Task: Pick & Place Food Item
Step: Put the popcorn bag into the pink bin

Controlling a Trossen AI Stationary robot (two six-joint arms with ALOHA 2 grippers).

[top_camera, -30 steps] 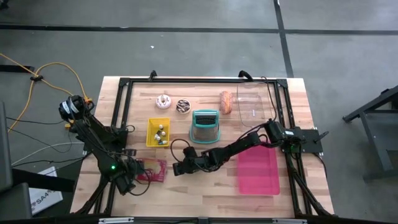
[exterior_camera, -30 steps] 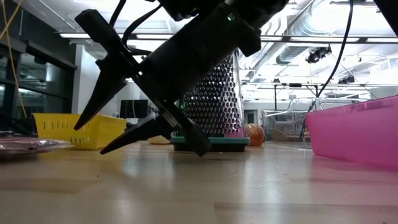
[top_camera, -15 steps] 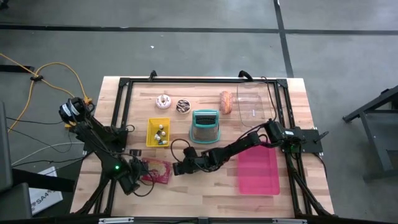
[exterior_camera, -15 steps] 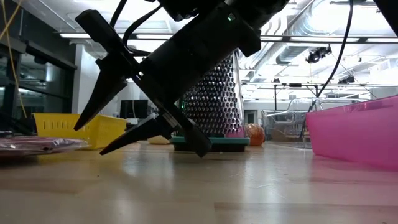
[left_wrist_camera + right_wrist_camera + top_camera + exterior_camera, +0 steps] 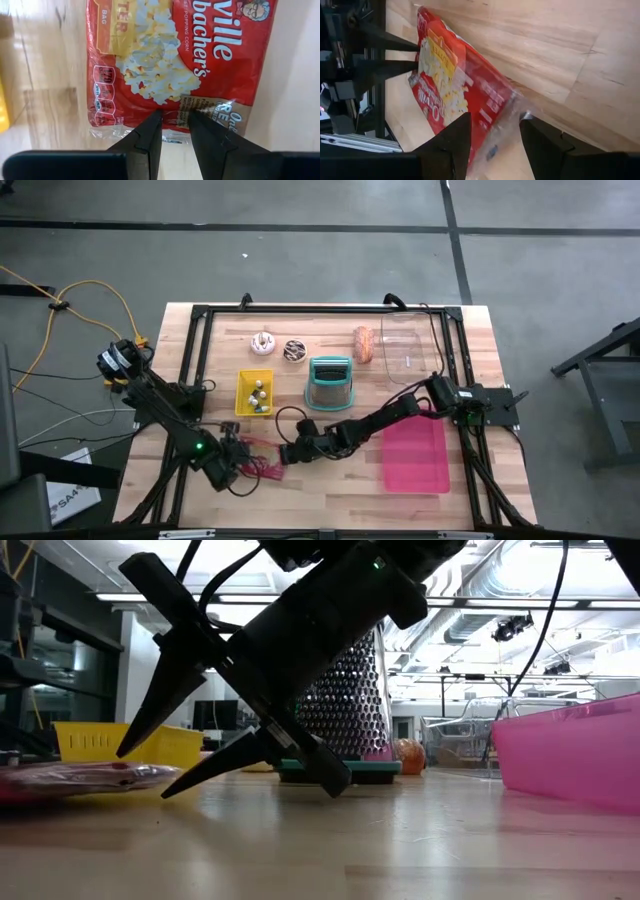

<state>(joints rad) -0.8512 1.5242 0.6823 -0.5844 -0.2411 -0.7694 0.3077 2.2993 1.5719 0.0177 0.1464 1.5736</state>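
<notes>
The food item is a red popcorn bag (image 5: 260,464), lying near the table's front left. It also shows in the low view (image 5: 90,778). My left gripper (image 5: 238,465) is shut on the bag's left end. My right gripper (image 5: 287,452) reaches in from the right and is open. Its two fingers stand on either side of the bag's clear sealed right end (image 5: 495,137). In the low view the right gripper (image 5: 143,773) slants down with its lower fingertip at the tabletop. My left gripper pinches the bag's short end (image 5: 175,120), by the clear seal, between its two fingers (image 5: 150,135). The fingers come from above, pointing steeply down. The rest of the bag stretches away from them toward my right gripper, low over the table.
A yellow basket (image 5: 254,392) and a metal grater (image 5: 330,383) stand just behind the bag. A pink tray (image 5: 415,455) lies at the front right and a clear container (image 5: 410,350) behind it. A bread roll (image 5: 363,344) and two small pastries (image 5: 263,341) sit at the back.
My left gripper has gone toward the table's right edge, dragging the popcorn bag along low over the table. The bag's free end has come up between the fingers of my right gripper.
</notes>
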